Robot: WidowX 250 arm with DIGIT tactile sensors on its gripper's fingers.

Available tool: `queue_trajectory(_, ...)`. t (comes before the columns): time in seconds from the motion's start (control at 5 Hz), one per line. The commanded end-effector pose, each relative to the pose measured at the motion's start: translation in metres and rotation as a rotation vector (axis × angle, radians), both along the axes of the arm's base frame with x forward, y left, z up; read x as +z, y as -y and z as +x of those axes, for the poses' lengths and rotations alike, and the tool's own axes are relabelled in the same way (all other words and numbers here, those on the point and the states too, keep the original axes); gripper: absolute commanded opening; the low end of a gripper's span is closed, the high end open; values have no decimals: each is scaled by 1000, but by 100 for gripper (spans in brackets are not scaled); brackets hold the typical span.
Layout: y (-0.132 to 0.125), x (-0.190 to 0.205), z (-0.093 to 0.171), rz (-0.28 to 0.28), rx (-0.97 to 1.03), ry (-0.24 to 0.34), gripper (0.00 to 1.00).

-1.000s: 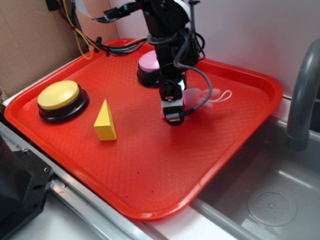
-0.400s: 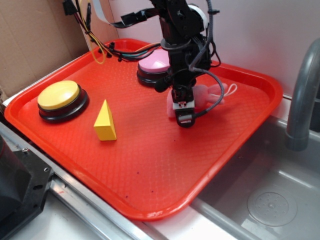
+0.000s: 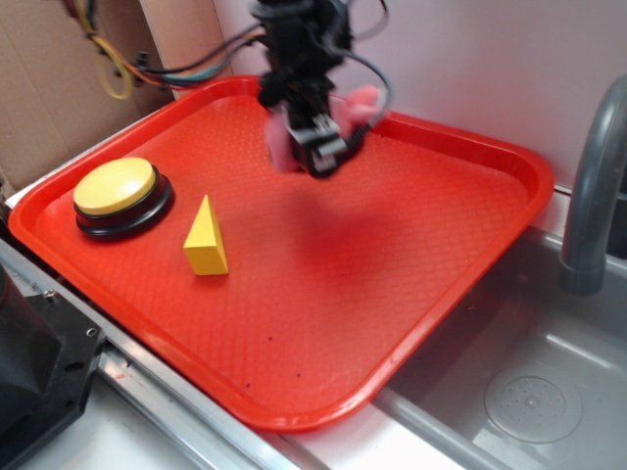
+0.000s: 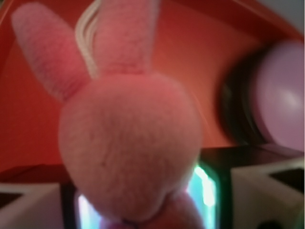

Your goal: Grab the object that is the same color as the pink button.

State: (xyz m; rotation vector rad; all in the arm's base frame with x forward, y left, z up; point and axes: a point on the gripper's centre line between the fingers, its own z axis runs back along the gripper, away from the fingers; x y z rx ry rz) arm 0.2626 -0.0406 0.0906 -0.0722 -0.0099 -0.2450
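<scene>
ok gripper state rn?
Gripper: closed on the pink plush toy, lifted above the red tray.

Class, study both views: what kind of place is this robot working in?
Probably a toy kitchen sink set up as a robot test bench: a red tray sits beside a grey basin with a faucet, and cardboard backs the scene.

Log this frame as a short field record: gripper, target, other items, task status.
gripper: raised above the tray, shut on the pink plush
pink plush: off the tray, ears and white loop showing in the wrist view
pink button: beside the plush in the wrist view, hidden by the arm in the exterior view
yellow button: left on tray
yellow block: upright, near yellow button
status: plush grabbed
</scene>
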Motion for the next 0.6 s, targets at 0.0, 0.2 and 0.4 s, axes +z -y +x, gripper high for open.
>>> queue_trajectory(0.0, -35, 86, -36, -98, 501, 95, 0)
queue_trajectory(0.2, -41, 95, -44, -97, 543, 119, 0)
queue_trajectory(0.4, -42, 93, -51, -45, 574, 118, 0)
